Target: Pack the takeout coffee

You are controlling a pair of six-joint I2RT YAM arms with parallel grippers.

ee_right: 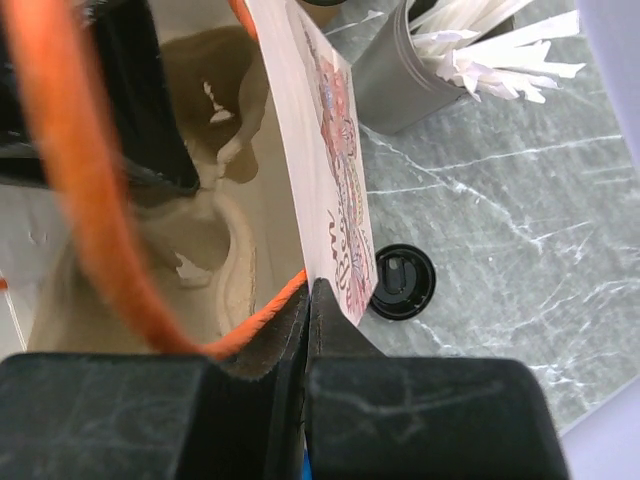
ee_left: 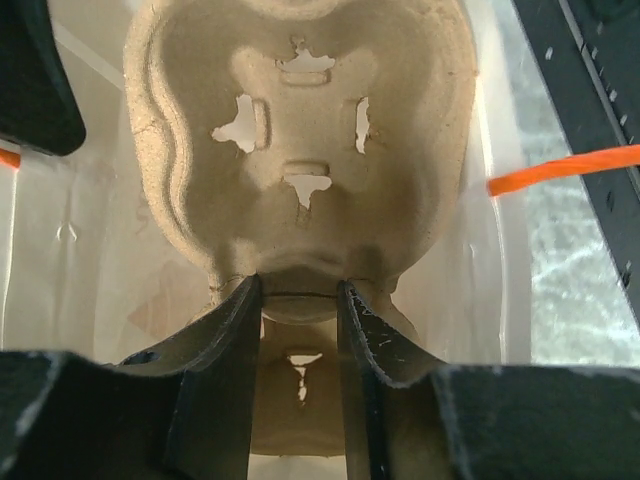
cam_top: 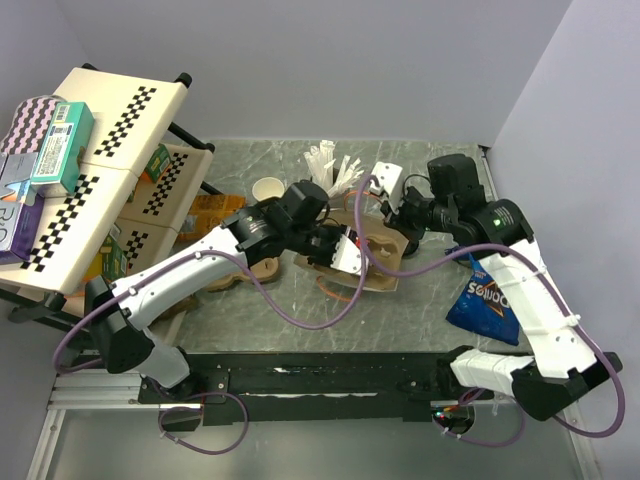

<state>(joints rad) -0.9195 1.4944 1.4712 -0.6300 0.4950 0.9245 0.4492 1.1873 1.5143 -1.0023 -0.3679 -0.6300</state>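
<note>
Obs., left gripper (ee_left: 297,292): jaws narrow, clamped across the centre ridge of the carrier (ee_left: 300,130). The carrier sat inside the bag (ee_right: 325,150), with bag walls rising on either side of it. Judged reason for the ridge grip: it is the one stiff part a narrow jaw can take, and it keeps the fingers out of the wells and off the bag walls.

Obs., right gripper (ee_right: 308,300): jaws fully closed, apparently pinching the bag's rim beside the orange handle (ee_right: 90,200). Judged purpose: to hold the mouth open and the bag steady while the carrier is seated.

Cup (cam_top: 268,188): one in view, open, no lid on it. It stood on the table outside the bag, off its far left side and well apart. The wells seen from the left wrist were empty.

Lid (ee_right: 403,282): flat on the table just beside the bag's outer wall, on no cup.

Stick holder (ee_right: 400,75): beyond the lid, near the bag. Not part of the job.

Chip packet (cam_top: 485,300): on the table to the near right of the bag.

Stage (judgement): early. The carrier was going into the bag, with no cup capped or loaded.

Risk (judgement): if the rim pinch slips, the thin wall could fold in over the wells.
</note>
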